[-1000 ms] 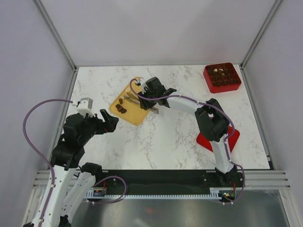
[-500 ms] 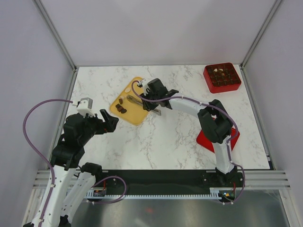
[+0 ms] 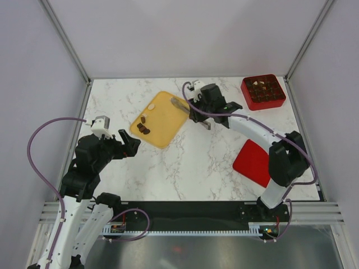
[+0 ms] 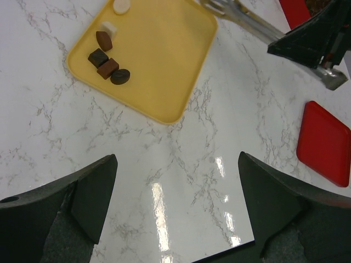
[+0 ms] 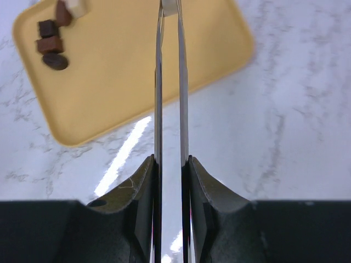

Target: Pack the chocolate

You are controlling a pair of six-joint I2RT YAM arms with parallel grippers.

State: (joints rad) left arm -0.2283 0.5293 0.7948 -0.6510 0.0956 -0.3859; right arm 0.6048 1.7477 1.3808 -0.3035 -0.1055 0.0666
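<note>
The right tool (image 5: 171, 164) is clamped on metal tongs (image 5: 169, 82), which pinch a cream chocolate piece (image 5: 170, 6) over the yellow tray (image 3: 168, 120). The left tool (image 4: 176, 164) gapes wide near the tray.

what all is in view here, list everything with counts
tray: one, yellow-orange, left-centre of the table
chocolate: six on the tray, four brown and two cream, near its left edge; more in the box
box: one, red, gridded, far right corner
flat panel: one, red, lying on the table at near right
tongs: one pair, metal, tips over the tray's far side, seemingly pinching a pale piece
table: one, white marble
left hand: black, open, empty, near left
right hand: black, shut on the tongs
</note>
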